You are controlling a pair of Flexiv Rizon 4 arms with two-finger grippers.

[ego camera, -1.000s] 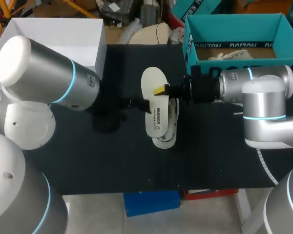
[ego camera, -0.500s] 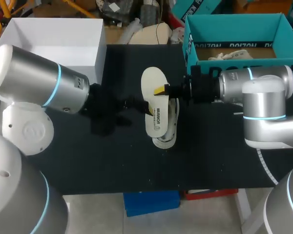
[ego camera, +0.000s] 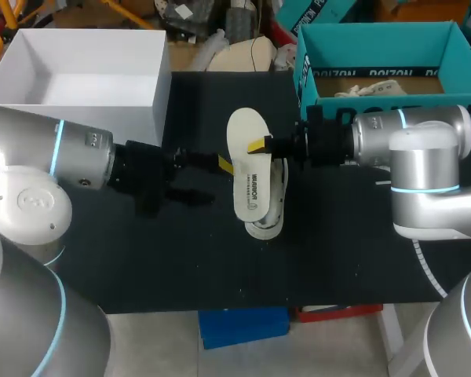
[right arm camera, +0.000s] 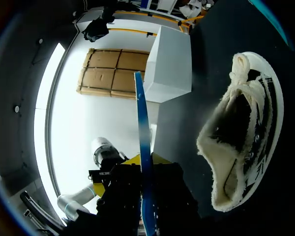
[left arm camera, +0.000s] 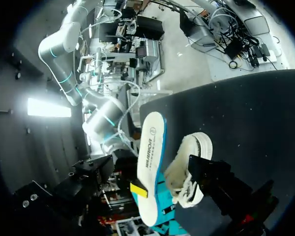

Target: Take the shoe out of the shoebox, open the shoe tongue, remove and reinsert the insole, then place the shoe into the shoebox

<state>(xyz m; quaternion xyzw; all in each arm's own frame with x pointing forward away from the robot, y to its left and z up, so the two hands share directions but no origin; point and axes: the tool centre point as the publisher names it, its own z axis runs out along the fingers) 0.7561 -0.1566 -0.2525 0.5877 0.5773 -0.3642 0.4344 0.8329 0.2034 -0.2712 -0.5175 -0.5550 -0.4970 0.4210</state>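
Note:
A white insole (ego camera: 247, 169) with a blue underside hangs over the black table, and my right gripper (ego camera: 261, 146) is shut on its right edge. Under it, a cream shoe (ego camera: 272, 210) stands on its sole on the table. In the right wrist view the insole (right arm camera: 143, 147) stands edge-on between the fingers of my right gripper (right arm camera: 141, 164), with the shoe (right arm camera: 236, 147) beside it. My left gripper (ego camera: 218, 179) is open at the insole's left edge. In the left wrist view the insole (left arm camera: 150, 167) and shoe (left arm camera: 192, 169) sit ahead of the wide-open fingers. The teal shoebox (ego camera: 377, 35) stands at the back right.
A white open box (ego camera: 86, 55) stands at the back left corner, close behind my left arm. The black table top (ego camera: 220, 259) stretches forward to its front edge.
My left arm has swung down and back toward the left, with its gripper staying open near the insole's left edge. The right arm, insole and shoe have not moved.

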